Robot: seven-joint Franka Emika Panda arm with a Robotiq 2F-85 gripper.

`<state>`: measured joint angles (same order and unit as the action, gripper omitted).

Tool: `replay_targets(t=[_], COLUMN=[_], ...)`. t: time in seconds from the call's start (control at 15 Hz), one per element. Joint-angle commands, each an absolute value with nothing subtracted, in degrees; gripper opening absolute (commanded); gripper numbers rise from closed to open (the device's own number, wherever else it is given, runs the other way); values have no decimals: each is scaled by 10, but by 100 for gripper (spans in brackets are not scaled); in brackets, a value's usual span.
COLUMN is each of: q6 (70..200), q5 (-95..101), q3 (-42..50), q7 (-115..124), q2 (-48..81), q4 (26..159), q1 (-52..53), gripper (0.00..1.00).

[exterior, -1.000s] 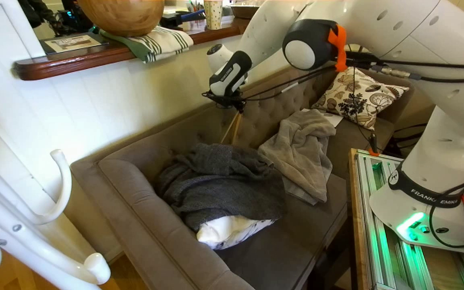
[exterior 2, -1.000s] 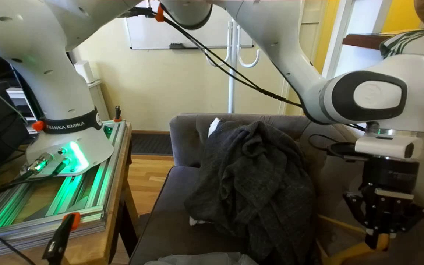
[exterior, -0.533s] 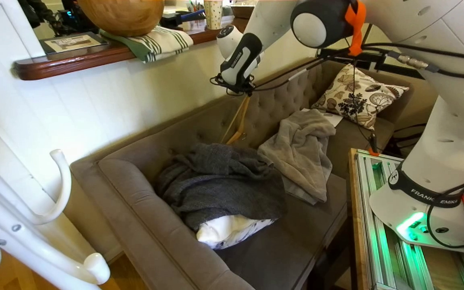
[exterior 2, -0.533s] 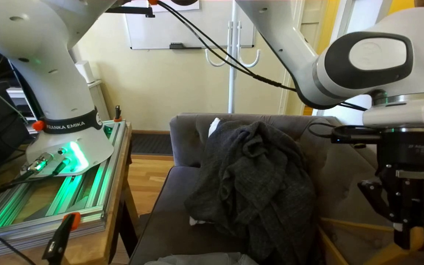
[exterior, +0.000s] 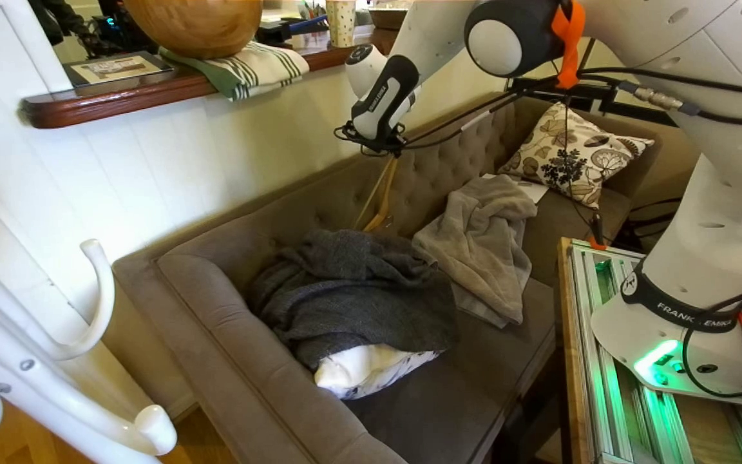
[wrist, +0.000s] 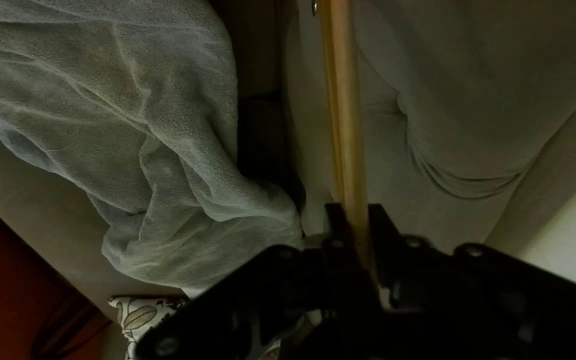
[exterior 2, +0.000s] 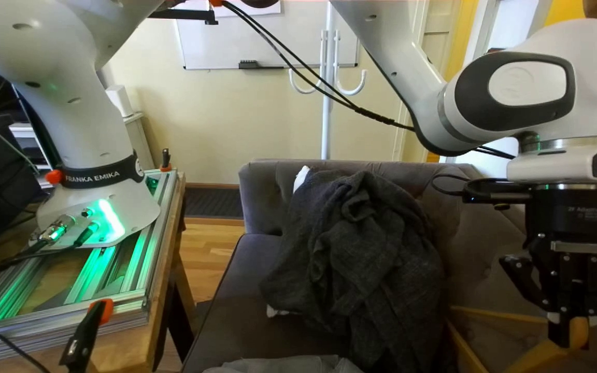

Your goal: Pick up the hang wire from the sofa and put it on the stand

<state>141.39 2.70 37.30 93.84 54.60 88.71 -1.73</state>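
The sofa [exterior: 210, 316] runs near left to far right in an exterior view, dark blanket [exterior: 364, 296] on it, white stand [exterior: 105, 290] near left, wooden bowl [exterior: 194, 26] on a striped towel [exterior: 261, 67] atop the counter [exterior: 120, 103]. In an exterior view, whiteboard [exterior 2: 210, 49] on the far wall [exterior 2: 215, 124], and near right, the tool [exterior 2: 574, 331] grips the hanger [exterior 2: 547, 353] beside that blanket. Wrist view: grey throw [wrist: 143, 150] left of the hanger.

White arm [exterior 2: 404, 65] outstretched, wrist [exterior 2: 529, 85] bent, jaws downward in a narrow clamp.
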Motion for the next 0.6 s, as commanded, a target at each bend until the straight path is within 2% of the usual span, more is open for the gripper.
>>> replay_targets(t=[0.0,0.53], q6=[1492,1596], q5=[47,134], q3=[368,420], q7=[943,862], q2=[483,317], q4=[928,1087], q1=[-10,54], gripper=[4,4])
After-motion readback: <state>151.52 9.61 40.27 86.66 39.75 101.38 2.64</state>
